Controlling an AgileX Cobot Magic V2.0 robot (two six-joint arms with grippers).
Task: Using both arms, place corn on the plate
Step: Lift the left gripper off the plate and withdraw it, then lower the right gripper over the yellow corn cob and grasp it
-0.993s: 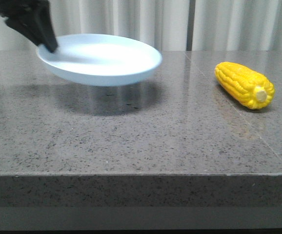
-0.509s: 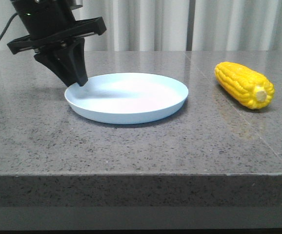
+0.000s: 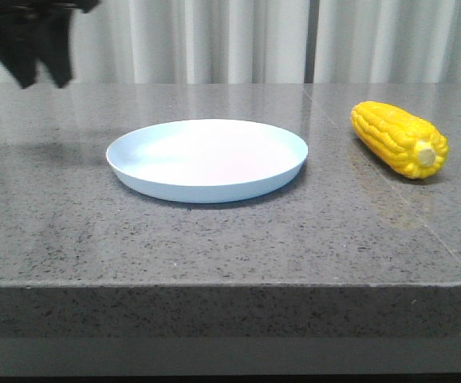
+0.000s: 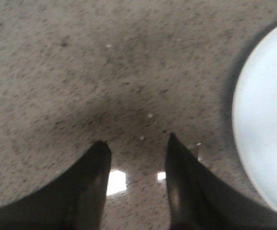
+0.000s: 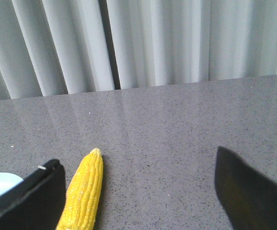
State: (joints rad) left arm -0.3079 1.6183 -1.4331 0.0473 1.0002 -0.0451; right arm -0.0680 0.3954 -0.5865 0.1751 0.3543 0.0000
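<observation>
The left claw (image 4: pixel 136 143), black and cut off by the front view's top corner, hangs above the table with its two fingers parted and nothing between them. The right claw (image 5: pixel 136 191) shows only in its wrist view: fingertips spread wide, empty. The speckled grey stone table (image 3: pixel 214 239) stands before pale pleated curtains (image 3: pixel 238 40). The round, shallow, pale blue plastic plate (image 3: pixel 206 159) lies flat, holding nothing. The glossy yellow corn cob (image 3: pixel 399 138) lies well to its right, on the table.
</observation>
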